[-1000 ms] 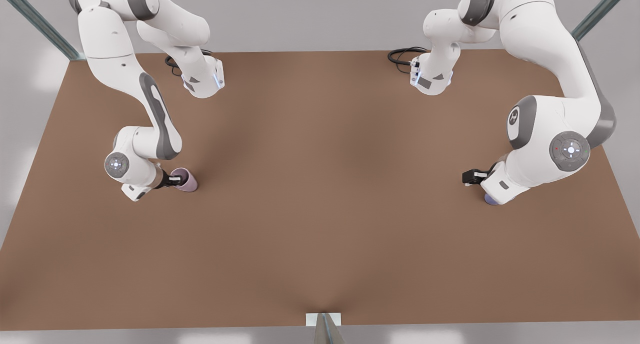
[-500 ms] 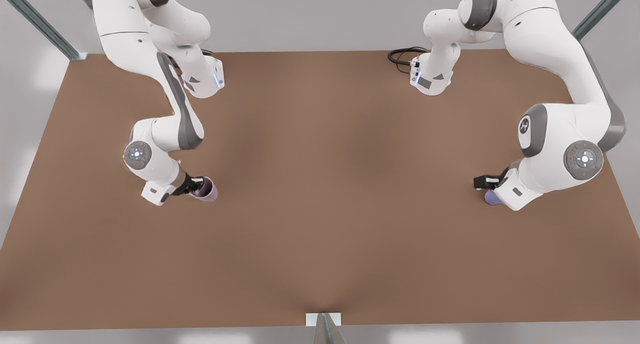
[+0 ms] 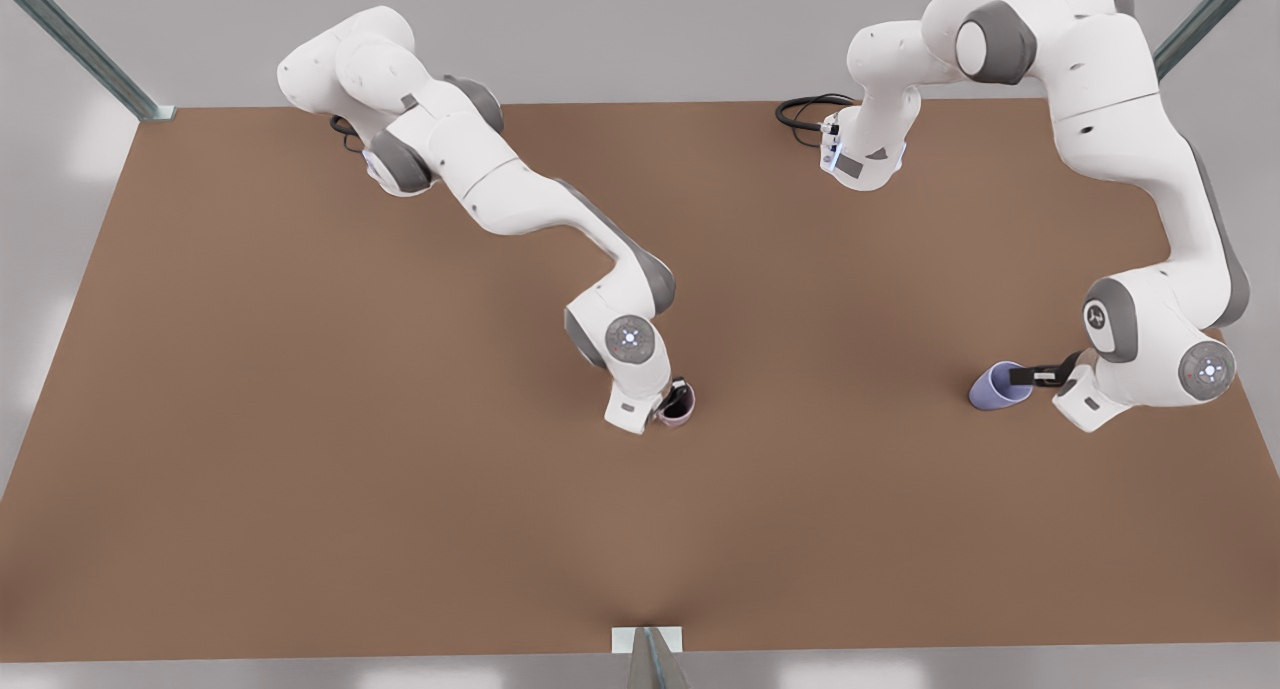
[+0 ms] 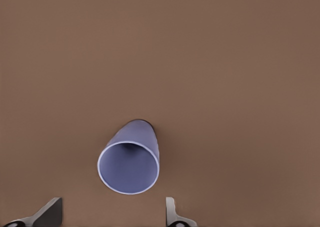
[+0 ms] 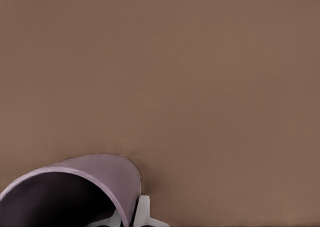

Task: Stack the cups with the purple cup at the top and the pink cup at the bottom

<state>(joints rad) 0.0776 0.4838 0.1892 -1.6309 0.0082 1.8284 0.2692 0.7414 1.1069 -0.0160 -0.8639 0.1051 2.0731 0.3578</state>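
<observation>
The pink cup (image 3: 680, 406) hangs near the table's middle, gripped by its rim in my right gripper (image 3: 672, 399). In the right wrist view the pink cup (image 5: 100, 174) lies close under the camera, with the right gripper (image 5: 125, 219) shut on its wall. The purple cup (image 3: 996, 386) stands on the table at the front view's right. My left gripper (image 3: 1035, 375) is just to its right, well above the rim. In the left wrist view the purple cup (image 4: 129, 159) shows its mouth, and the left gripper (image 4: 111, 216) is open with its fingertips (image 4: 172, 216) wide apart and short of the cup.
The brown table (image 3: 400, 489) spreads wide around both cups. Two arm bases with black cables (image 3: 805, 114) stand at the far edge. A metal post (image 3: 648, 654) sits at the middle of the near edge.
My right gripper has carried the pink cup from the front view's left to the table's middle. My left gripper has drawn back to the right, uncovering the purple cup.
</observation>
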